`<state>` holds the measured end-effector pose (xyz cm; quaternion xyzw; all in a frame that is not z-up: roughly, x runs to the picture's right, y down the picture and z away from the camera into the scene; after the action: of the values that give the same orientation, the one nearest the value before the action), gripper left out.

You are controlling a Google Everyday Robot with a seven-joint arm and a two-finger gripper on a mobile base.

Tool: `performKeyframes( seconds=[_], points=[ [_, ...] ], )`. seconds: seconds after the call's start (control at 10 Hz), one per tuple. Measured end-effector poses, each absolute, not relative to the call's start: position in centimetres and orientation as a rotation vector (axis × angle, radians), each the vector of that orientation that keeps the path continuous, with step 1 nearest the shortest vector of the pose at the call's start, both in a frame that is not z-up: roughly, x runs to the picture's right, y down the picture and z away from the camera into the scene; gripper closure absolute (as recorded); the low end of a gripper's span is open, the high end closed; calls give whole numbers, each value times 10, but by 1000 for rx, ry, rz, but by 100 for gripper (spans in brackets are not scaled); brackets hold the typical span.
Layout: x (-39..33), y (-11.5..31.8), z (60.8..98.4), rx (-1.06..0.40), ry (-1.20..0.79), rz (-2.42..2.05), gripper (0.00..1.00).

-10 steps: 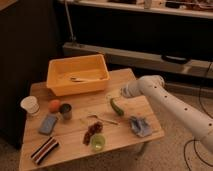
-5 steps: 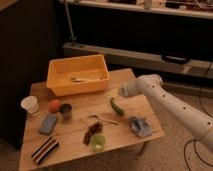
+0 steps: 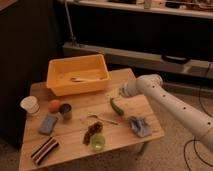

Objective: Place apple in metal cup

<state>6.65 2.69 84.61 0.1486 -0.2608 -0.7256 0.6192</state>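
The apple (image 3: 54, 105) is a small orange-red fruit on the left side of the wooden table (image 3: 75, 145), between the white cup (image 3: 30, 105) and the metal cup (image 3: 65, 111). The metal cup is a small dark grey cylinder standing upright just right of the apple, close to it. My gripper (image 3: 116, 93) is at the end of the white arm (image 3: 165, 102), over the table's right-middle, just right of the yellow bin and above a green pepper. It is well right of the apple and the cup.
A yellow bin (image 3: 77, 74) with utensils stands at the back. A green pepper (image 3: 116, 107), a dark grape bunch (image 3: 92, 131), a translucent green cup (image 3: 97, 142), a blue cloth (image 3: 140, 125), a blue sponge (image 3: 48, 124) and a striped packet (image 3: 44, 150) lie on the table.
The arm's end has stayed in place, near the yellow bin's right corner. The objects on the table have not moved.
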Motion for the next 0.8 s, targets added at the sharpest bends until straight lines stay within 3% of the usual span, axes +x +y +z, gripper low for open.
performKeyframes(
  seconds=[0.4,0.8],
  points=[
    [45,19,830,407,-595,-1748,20],
    [-71,1,745,572,-590,-2051,20]
  ],
)
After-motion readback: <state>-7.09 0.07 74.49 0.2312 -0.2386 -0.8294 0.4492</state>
